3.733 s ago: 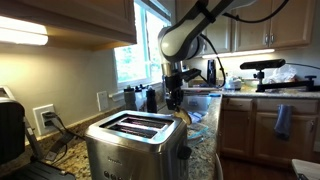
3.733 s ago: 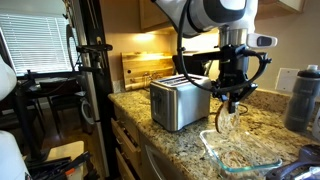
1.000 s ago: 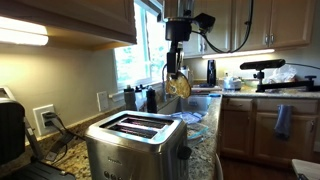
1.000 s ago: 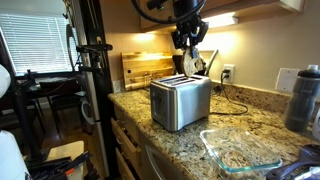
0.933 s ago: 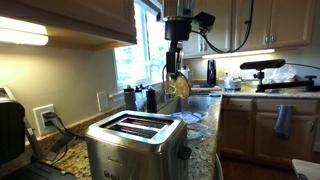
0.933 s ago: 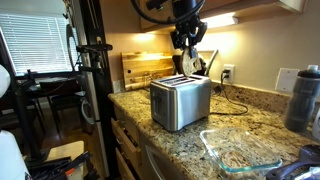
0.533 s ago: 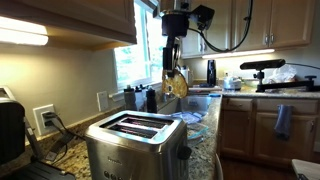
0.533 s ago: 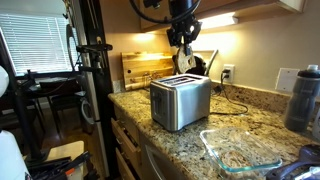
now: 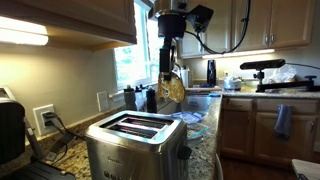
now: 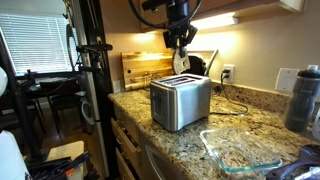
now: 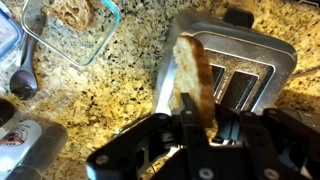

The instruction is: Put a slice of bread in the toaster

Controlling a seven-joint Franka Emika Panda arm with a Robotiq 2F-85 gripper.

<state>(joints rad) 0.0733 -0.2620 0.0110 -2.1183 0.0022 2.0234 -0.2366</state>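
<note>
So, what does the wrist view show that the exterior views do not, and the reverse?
Only the wrist view looks straight down: the slice of bread is held on edge over the toaster, to one side of its slots, and a dark spoon lies beside the glass dish. Only the exterior views show height: the slice hangs well above the toaster, with the arm, a window and wall cabinets around. Both show the gripper shut on the slice, and the granite counter.

Toaster (image 9: 130, 150) brushed s/s metal, countertop (image 10: 265, 120) glossy speckled granite, dish (image 10: 210, 145) clear glass, bread slice (image 11: 196, 75) matt, rough
</note>
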